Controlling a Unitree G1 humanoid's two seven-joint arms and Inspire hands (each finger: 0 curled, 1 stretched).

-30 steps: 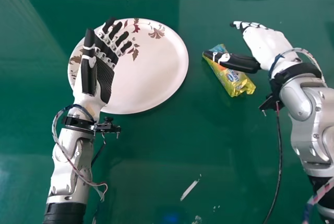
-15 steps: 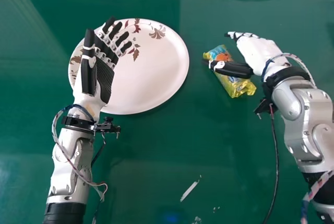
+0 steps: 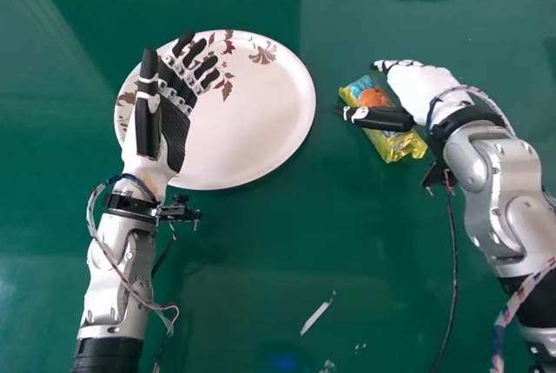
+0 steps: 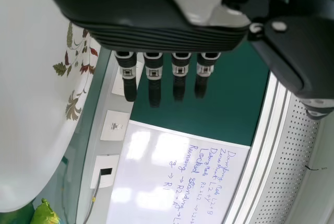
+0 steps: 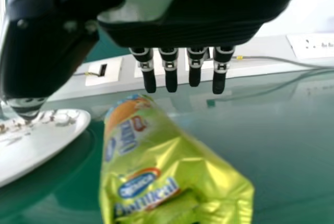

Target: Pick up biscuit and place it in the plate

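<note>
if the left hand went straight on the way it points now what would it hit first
Nothing near, it seems: the left hand points across the plate toward the whiteboard, though its height above the rim is unclear.

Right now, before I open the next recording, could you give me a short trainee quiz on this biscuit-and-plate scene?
1. True or false: the biscuit packet is lying on the plate.
2. Fill in the blank: the fingers of the left hand are ____ (straight or curled).
3. Multiple choice: in the head view, whose thumb shows across the packet?
A. the left hand's
B. the right hand's
C. neither hand's

Key: 1. false; 2. straight; 3. B
</note>
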